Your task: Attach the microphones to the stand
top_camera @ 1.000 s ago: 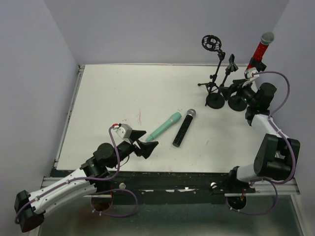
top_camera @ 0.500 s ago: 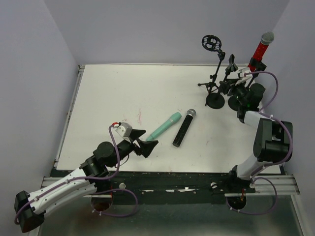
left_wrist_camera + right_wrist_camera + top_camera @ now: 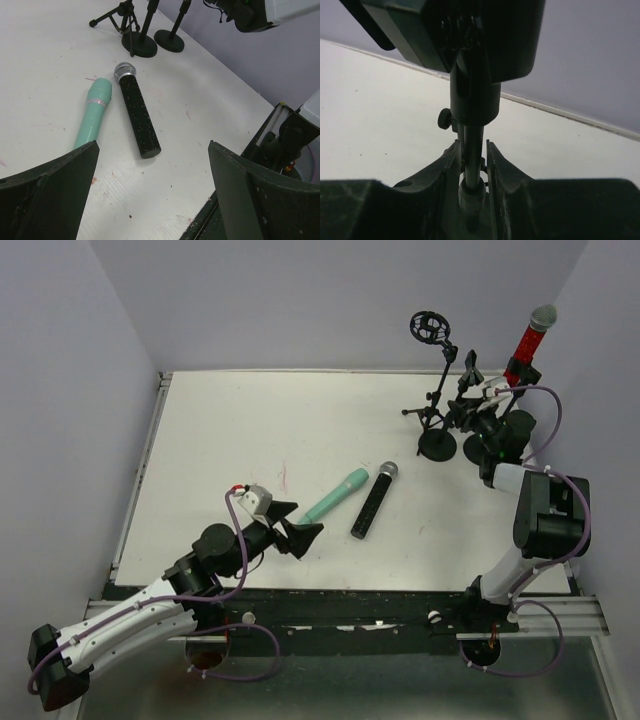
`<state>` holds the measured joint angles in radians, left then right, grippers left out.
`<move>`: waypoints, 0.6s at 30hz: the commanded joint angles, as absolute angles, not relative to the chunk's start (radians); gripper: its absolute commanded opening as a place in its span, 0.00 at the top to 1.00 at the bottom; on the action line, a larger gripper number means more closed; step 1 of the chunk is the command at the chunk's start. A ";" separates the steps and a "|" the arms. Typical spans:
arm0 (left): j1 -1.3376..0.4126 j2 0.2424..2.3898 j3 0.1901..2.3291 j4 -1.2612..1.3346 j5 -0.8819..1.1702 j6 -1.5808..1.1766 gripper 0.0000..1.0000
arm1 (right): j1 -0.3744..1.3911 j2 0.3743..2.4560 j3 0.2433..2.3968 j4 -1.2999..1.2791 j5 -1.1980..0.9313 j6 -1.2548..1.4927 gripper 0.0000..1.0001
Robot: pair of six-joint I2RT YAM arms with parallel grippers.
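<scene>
Nearby, mint-green microphone (image 3: 335,496) beside black microphone (image 3: 372,502)

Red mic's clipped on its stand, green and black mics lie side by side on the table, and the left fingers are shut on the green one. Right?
No. The left gripper is open, holding nothing: the left wrist view shows its fingers spread, the green mic lying free beside the black mic. The red mic is clipped up.
</scene>
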<state>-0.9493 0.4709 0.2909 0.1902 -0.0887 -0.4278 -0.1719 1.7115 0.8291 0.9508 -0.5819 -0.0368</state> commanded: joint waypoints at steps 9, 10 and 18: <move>-0.943 0.503 0.347 0.181 -0.069 -0.422 0.02 | -0.175 1.655 0.799 1.025 -0.598 -0.109 0.93; -0.943 0.502 0.347 0.179 -0.068 -0.422 0.02 | -0.179 1.638 0.787 1.022 -0.601 -0.109 0.94; -0.943 0.472 0.341 0.170 -0.066 -0.419 0.02 | -0.201 1.428 0.741 0.840 -0.679 -0.086 0.97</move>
<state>-0.9489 0.4931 0.3202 0.1814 -0.0883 -0.4274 -0.1921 1.5517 0.7383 0.8944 -0.6182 -0.0727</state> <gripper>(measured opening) 0.985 0.203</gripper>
